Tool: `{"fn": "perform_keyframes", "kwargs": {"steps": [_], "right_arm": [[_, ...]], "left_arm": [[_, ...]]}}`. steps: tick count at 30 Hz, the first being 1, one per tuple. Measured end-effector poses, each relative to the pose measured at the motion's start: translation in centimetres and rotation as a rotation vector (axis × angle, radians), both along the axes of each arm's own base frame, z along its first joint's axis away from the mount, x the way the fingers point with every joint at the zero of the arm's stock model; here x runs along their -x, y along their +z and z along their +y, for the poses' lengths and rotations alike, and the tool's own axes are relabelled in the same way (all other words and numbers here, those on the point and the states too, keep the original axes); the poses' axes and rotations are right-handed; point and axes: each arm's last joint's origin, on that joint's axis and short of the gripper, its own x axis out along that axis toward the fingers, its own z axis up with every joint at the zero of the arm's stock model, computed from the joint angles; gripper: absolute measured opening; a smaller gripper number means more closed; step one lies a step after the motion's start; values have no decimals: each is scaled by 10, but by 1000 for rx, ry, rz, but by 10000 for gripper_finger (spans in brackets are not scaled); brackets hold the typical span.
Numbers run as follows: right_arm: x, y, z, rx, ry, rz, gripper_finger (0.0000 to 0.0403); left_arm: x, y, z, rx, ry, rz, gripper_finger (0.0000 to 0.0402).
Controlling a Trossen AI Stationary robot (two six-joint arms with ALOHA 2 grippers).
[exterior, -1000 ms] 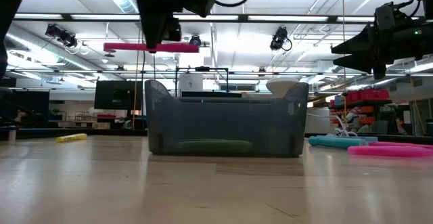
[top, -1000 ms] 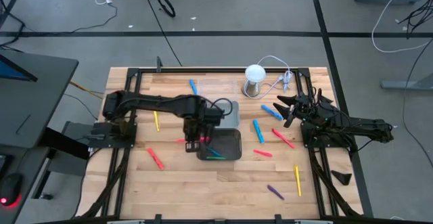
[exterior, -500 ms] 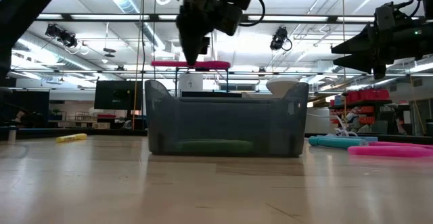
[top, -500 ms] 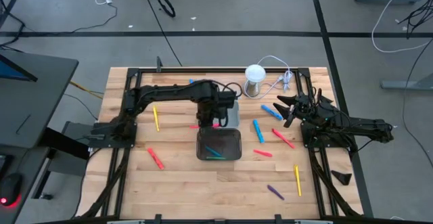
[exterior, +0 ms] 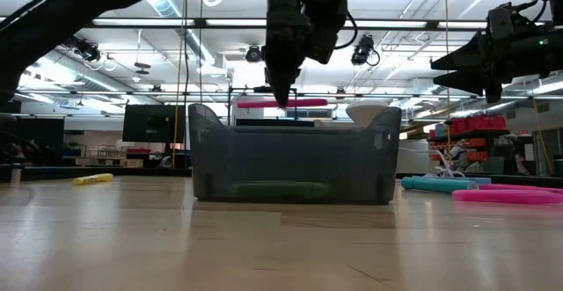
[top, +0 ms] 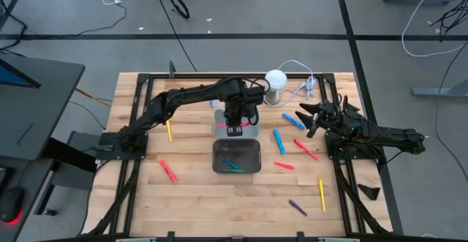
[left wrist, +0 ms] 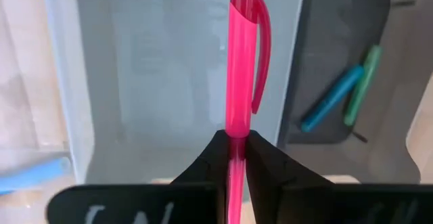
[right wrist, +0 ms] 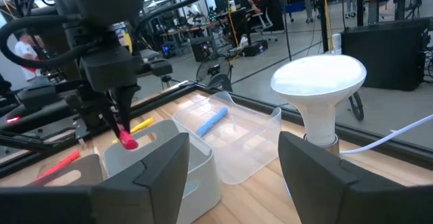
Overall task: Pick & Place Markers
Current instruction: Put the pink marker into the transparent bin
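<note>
My left gripper (top: 234, 119) hangs over the light grey tray (top: 253, 129), shut on a pink marker (left wrist: 241, 68). In the low view the marker (exterior: 308, 103) lies level above the tray walls. Just nearer stands the dark tray (top: 236, 156) with a blue marker (left wrist: 331, 99) and a green marker (left wrist: 362, 82) on its floor. Several more markers lie flat on the table, among them a yellow one (top: 169, 130), a red one (top: 168, 170) and a blue one (top: 278, 141). My right gripper (top: 311, 118) waits open at the table's right side, level. My left gripper pinches the pink marker's barrel (left wrist: 237, 130) between its two fingers, about the middle of its length, just behind the cap's clip. The fingers come from above, pointing down, and lie across the marker. The marker hangs level, lifted clear above the light grey tray.
A white-domed metal cylinder (top: 275, 86) with a cable stands at the far edge. Beside it is a clear tray (right wrist: 243, 149) with a blue marker (right wrist: 211, 121) just outside its left edge. Red, yellow and purple markers (top: 297, 208) lie on the table's right half. Black frame rails run along the table's sides.
My left gripper has carried the pink marker from beside the dark tray's left rim toward the table's far edge and to the right, ending over the light grey tray. It has stayed shut, and the marker has stayed level and clear of both trays.
</note>
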Motion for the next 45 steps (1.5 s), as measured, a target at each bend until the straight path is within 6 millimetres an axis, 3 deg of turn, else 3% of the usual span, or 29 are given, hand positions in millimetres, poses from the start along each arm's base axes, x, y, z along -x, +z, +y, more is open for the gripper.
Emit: {"fn": "perform_keyframes", "kwargs": {"steps": [16, 24, 31, 45], "right_arm": [[0, 0, 0, 0, 0, 0, 231], [0, 0, 0, 0, 0, 0, 231], [0, 0, 0, 0, 0, 0, 231], [0, 0, 0, 0, 0, 0, 231]], "left_arm": [[-2, -2, -1, -61, -35, -1, 30], [-4, -35, 0, -86, -68, 46, 30], [-11, -57, 1, -110, -73, -15, 30], [-14, -83, -2, -80, -81, -23, 30]]}}
